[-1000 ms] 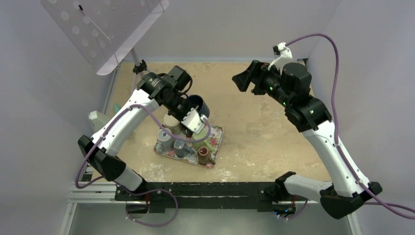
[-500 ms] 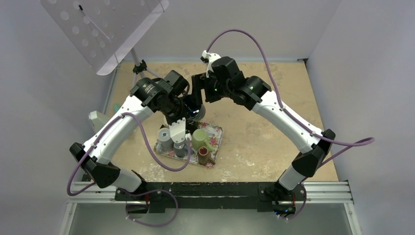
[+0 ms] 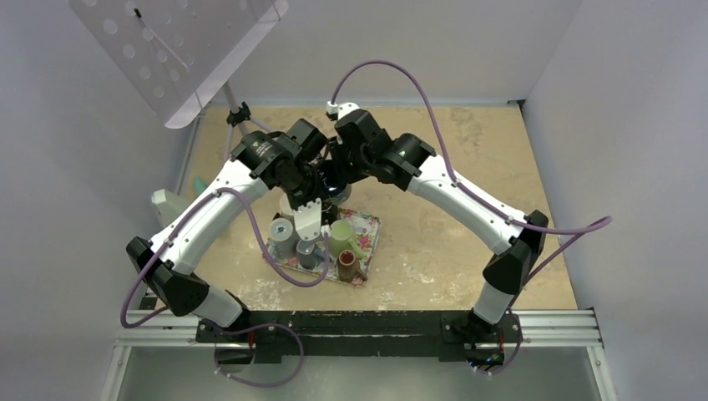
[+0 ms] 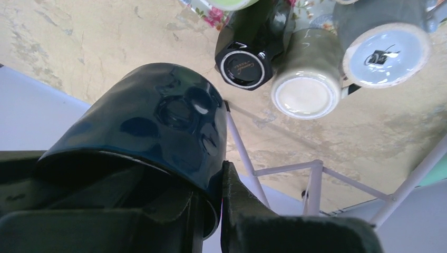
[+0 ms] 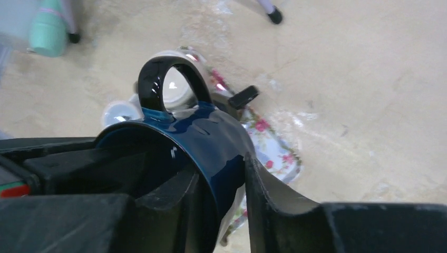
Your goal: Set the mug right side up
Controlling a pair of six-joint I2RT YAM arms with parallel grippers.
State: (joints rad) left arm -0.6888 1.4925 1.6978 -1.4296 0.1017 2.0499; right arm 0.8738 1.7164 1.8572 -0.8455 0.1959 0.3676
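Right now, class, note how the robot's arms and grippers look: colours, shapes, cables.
The left arm and right arm are alike: smooth white tube-like shells joined by chunky black joints. A purple cable loops loosely along each. The left gripper and right gripper have two flat, dark, matte fingers apiece.

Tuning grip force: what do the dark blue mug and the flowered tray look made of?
Dark blue glossy mug: looks like glazed ceramic, going by the sharp mirror-like highlights and the thick wall at the rim. Flower-patterned rectangular tray: probably printed metal or melamine, with a smooth rose print and a thin raised edge; I can't tell which.
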